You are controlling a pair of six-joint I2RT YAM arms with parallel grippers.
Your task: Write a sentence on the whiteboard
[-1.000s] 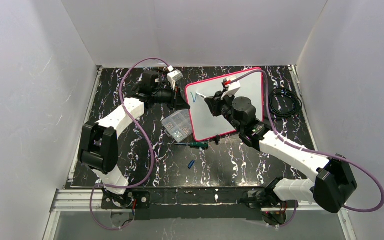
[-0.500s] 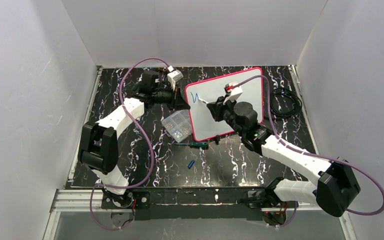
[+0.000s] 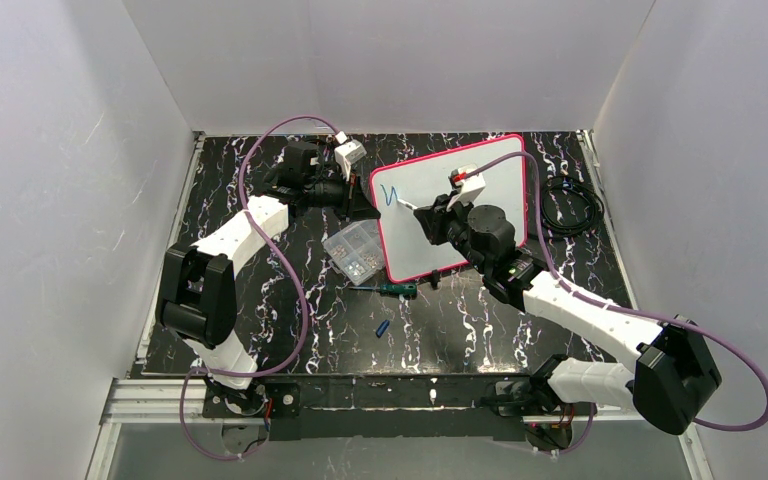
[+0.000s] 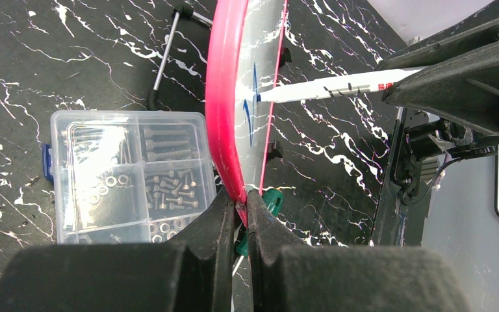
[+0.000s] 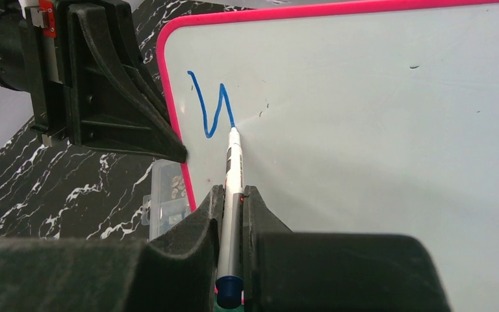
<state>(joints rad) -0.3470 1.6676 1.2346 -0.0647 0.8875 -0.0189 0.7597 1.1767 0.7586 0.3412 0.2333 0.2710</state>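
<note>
Your right fingers (image 5: 211,211) are closed narrow on the marker (image 5: 233,166), which points straight ahead of them. Its tip touches the whiteboard (image 5: 377,130) at the end of a short blue zigzag. This zigzag is all there is of the sentence (image 5: 206,107). I judge it to be the first letter, half made, so nearly everything is yet to be written.

Press lightly and evenly: too much push could rock the board, and too little will break the line. Make the letters small, because two lines must fit beyond the tip.

Your left fingers (image 4: 222,224) are pinched shut on the pink rim (image 4: 219,110), and the board seems raised from the tabletop (image 4: 71,52) on that side. Do not loosen that pinch while you write. Just beside those fingers lies a clear box of screws (image 4: 127,175); it should not disturb you.
</note>
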